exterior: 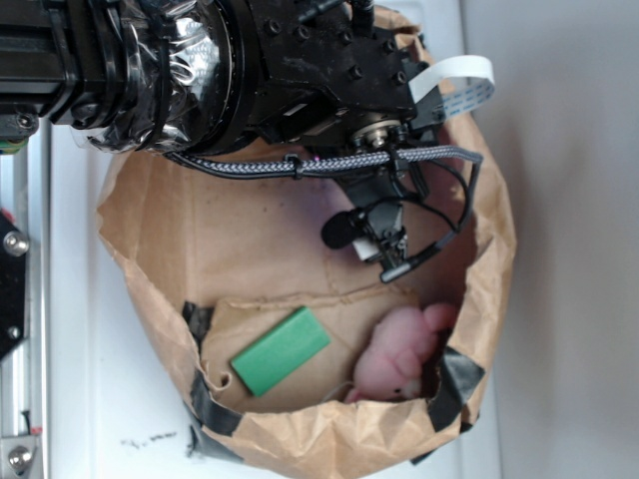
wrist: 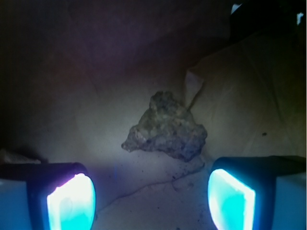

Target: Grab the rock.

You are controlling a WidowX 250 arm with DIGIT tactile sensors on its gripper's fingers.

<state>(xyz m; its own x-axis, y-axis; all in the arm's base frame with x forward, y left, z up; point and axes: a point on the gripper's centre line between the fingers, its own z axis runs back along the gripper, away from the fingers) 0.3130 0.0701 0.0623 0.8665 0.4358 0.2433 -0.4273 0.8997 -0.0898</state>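
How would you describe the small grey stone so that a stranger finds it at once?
Look inside the crumpled brown paper bag, on its floor under the black gripper. The rough grey-brown rock lies there between the open fingers, unlike the smooth green rectangular block and soft pink plush toy.

A crumpled brown paper bag, its rim patched with black tape, lies open on a white surface. Inside, near the front, a green rectangular block lies tilted; to its right, apart from it, a pink plush toy rests against the bag's wall.
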